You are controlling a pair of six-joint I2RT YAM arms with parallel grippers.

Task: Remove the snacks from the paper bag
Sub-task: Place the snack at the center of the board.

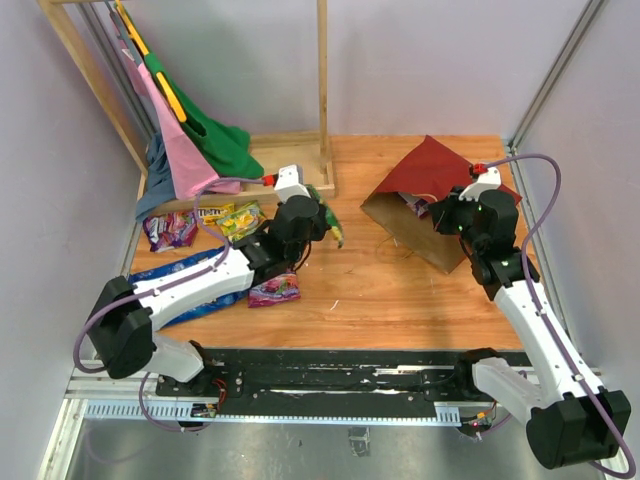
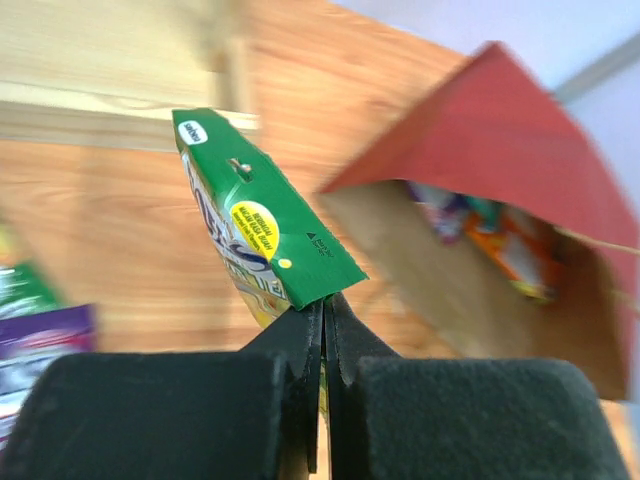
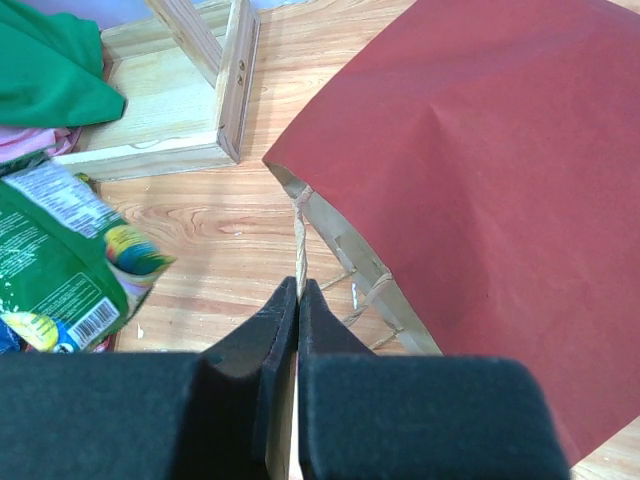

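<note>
**Step in hand:** move the green packet (image 2: 265, 215) from the bag (image 2: 500, 130) to the pile on the bench (image 1: 380, 290).

**1. State**
- The left tool (image 2: 322, 305) is pressed together on one edge of the green packet. The packet hangs clear of the bench, between the bag mouth and the pile.
- The right tool (image 3: 298, 290) is pressed together on what appears to be the bag's string handle (image 3: 299, 235), at the mouth rim.
- The bag lies on its side at the right of the bench, with its mouth toward the left arm. More packets (image 2: 505, 245), orange and teal among them, show inside.

**2. Placement**
- Carry the green packet left, toward the purple packet (image 1: 170, 228) and the yellow-green packet (image 1: 240, 218).
- The blue chip bag (image 1: 175, 272) lies partly under the left arm, and a pink packet (image 1: 273, 290) lies just beside that arm. Pick a bare spot of bench near them rather than stacking.
- The packet is pinched at one edge only, so it is likely to swing. Move slowly.
- Lower the packet until it touches the bench before spreading the tool.

**3. Bag control**
- Hold the handle without pulling. The string is thin, and a tug could drag the bag or tear the rim.
- Hold the mouth raised and facing left so the next reach goes in cleanly.
</note>
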